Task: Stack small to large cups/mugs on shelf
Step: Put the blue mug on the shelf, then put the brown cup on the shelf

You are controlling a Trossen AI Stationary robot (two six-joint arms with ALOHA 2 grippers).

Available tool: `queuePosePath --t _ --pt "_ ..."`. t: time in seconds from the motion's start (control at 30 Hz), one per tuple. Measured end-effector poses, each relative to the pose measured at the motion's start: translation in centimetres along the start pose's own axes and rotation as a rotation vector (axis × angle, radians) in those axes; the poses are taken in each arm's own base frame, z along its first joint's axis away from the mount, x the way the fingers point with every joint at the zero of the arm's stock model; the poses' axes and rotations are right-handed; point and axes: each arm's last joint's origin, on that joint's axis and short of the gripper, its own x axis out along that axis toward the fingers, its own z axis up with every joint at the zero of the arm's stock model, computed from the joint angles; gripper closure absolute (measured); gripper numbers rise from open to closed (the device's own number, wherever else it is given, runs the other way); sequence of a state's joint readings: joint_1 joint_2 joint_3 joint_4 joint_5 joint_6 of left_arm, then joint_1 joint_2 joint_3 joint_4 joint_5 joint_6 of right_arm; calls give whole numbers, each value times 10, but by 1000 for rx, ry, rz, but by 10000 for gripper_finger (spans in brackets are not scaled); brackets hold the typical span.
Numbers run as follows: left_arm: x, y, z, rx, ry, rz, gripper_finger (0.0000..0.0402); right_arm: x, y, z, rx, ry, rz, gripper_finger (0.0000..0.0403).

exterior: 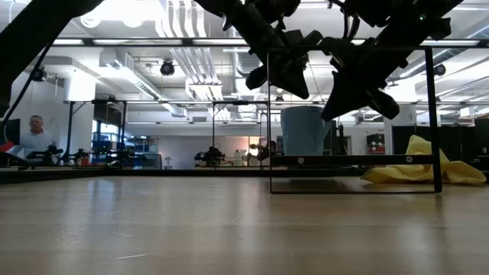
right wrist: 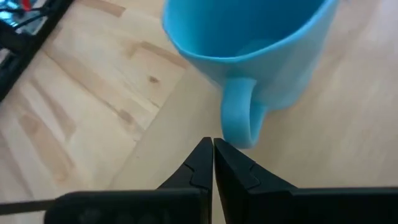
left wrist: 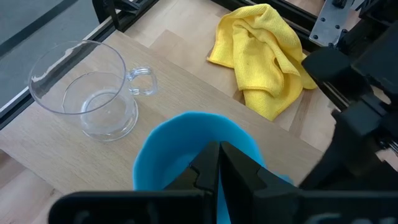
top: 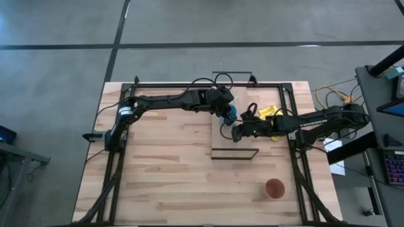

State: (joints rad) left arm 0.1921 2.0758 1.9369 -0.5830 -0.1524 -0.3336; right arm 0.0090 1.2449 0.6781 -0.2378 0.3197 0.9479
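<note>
My left gripper and right gripper, both clenched empty, crowd the light-blue handled ceramic mug; a nudge could topple it.

Light-blue mug base hidden behind left hand, glass cup unresolvable from overhead

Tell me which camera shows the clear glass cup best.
The left wrist view: the glass cup shows whole, upright, handle and all, on the shelf beside the blue mug. The high view hides it under the arms, the low view does not show it clearly, and the right wrist view misses it.
</note>
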Motion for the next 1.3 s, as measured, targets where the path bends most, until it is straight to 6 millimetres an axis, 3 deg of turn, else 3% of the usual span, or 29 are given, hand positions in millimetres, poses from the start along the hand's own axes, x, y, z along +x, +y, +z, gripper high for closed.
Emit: queuePosePath --t 0.4,0.67,0.87,1.13,1.3 --pt "-7 0 3 -2 -13 -5 402 -4 -7 -1 4 -12 -78 394" --pt "-19 0 7 0 -24 -22 402 -19 -9 4 13 -44 -69 394" --pt "-37 1 9 12 4 -21 402 -52 -3 13 31 -85 75 394" --pt "-96 -3 10 31 60 -118 402 -117 14 17 -158 -44 457 394" --pt "-130 -13 5 84 87 -167 402 -148 26 12 -286 -51 611 394"
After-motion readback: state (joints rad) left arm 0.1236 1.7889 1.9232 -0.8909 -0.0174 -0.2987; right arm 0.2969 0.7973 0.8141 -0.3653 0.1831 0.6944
